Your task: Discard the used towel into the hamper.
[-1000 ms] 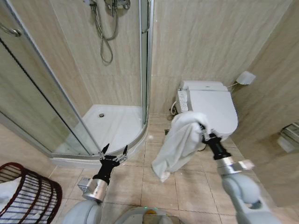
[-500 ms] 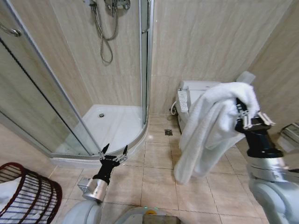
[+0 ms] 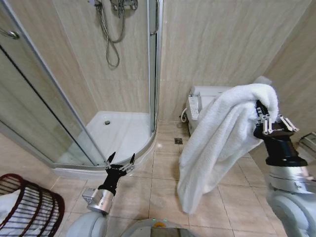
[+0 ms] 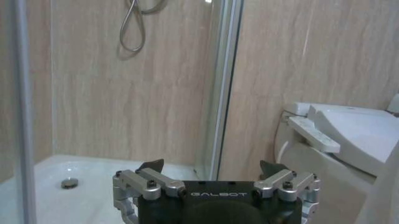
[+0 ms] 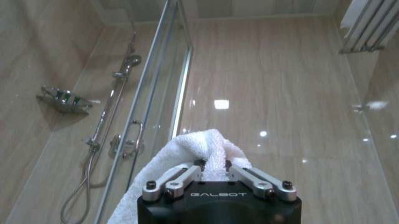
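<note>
A white towel (image 3: 224,143) hangs from my right gripper (image 3: 264,116), which is shut on its top fold, raised at the right in front of the toilet. The right wrist view shows the towel (image 5: 206,154) bunched between the closed fingers (image 5: 181,176). The hamper (image 3: 27,210), a dark reddish-brown ribbed basket with something white inside, stands at the bottom left corner of the floor. My left gripper (image 3: 120,165) is low over the floor tiles near the shower step, open and empty, to the right of the hamper. In the left wrist view its fingertips (image 4: 149,165) stand apart.
A glass shower cabin (image 3: 74,98) with a white tray (image 3: 116,131) fills the left. The toilet (image 3: 205,103) stands against the back wall behind the towel. Tiled floor (image 3: 163,168) lies between the shower step and the toilet.
My right gripper has lifted the towel up and to the right, from in front of the toilet lid to chest height. The towel now hangs longer. The left arm has not moved.
</note>
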